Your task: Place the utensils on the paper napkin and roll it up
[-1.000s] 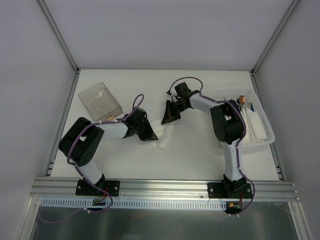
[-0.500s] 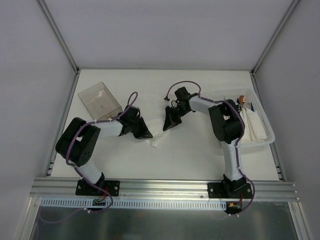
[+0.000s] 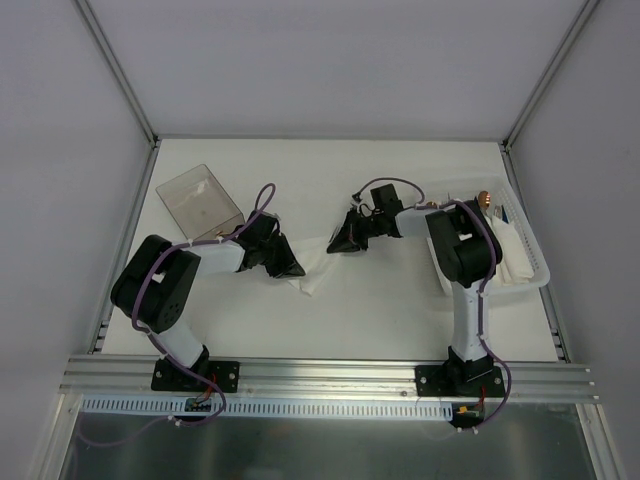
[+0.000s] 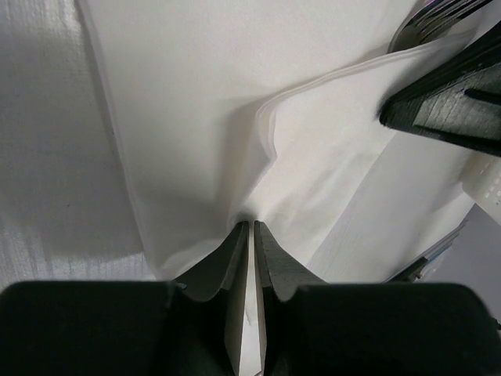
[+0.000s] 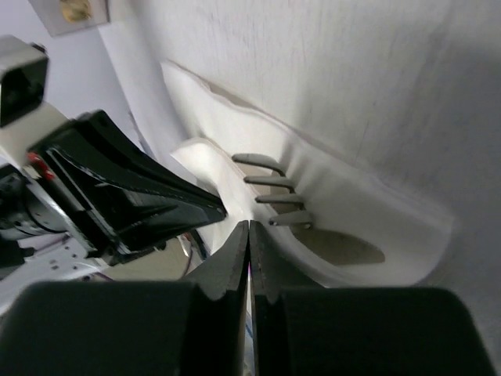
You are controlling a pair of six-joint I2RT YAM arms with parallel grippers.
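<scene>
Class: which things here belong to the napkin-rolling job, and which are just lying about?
Part of the job:
paper napkin
fork, lying in the napkin's fold

Just lying about:
clear plastic box
white tray
gold-coloured round item

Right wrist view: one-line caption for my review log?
Shut right gripper beside fork tines lying in the folded paper napkin, left gripper close by.

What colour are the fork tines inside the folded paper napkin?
The metal fork tines are silver-grey, best seen in the right wrist view against the white paper napkin.
</scene>
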